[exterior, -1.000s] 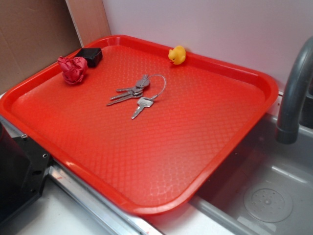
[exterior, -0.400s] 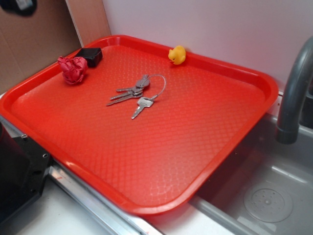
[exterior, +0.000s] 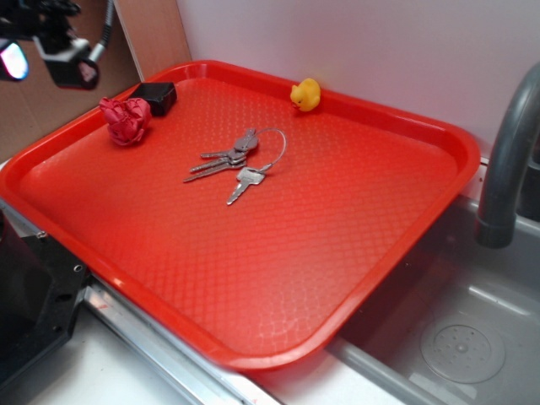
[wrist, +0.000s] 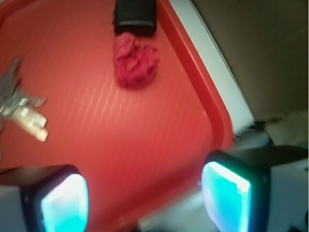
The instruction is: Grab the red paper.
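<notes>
A: Where is the crumpled, rose-like ball of dark red paper (exterior: 126, 120)?

B: Upper left of the big red plastic tray (exterior: 439, 139), just beside the small black box (exterior: 157, 97).

A: And the gripper (wrist: 145, 198)?

B: Spread wide, high in the frame's upper left corner. Descending off-line, it could catch the box or the tray rim.

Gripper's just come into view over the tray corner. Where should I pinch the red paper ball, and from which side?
Take the red paper across its crumpled middle, coming straight down from above. It is a soft, roughly round wad lying on the tray, so any width should compress. The black box sits right against its far side, so set the fingers of the open gripper on the two sides away from the box.
</notes>
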Robot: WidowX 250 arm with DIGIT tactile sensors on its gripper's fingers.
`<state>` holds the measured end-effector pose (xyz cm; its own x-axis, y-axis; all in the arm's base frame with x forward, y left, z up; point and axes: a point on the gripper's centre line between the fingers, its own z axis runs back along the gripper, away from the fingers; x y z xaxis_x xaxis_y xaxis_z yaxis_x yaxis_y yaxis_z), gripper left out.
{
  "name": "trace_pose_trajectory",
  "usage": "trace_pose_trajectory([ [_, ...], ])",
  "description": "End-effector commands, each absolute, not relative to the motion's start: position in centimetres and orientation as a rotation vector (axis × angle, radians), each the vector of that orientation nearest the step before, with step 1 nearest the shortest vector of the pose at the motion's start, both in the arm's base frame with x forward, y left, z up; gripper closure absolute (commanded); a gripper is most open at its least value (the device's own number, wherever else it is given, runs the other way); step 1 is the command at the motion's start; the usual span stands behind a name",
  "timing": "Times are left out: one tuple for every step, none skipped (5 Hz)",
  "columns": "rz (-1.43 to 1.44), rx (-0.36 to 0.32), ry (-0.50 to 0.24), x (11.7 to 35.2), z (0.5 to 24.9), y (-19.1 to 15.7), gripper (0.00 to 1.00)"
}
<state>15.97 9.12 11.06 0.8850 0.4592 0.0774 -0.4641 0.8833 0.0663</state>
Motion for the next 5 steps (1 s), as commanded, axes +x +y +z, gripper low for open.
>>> trace_pose_trajectory([
  [0.481, 0.103, -0.053, 18.0, 7.6, 11.0, 0.00],
  [0.483, 0.093, -0.032, 19.0, 6.4, 11.5, 0.00],
  [0.485, 0.092, -0.031, 20.2, 5.4, 11.6, 0.00],
  [0.588, 0.057, -0.034, 20.4, 3.9, 10.6, 0.00],
  [0.584, 0.053, -0.018, 20.6, 2.9, 9.8, 0.00],
])
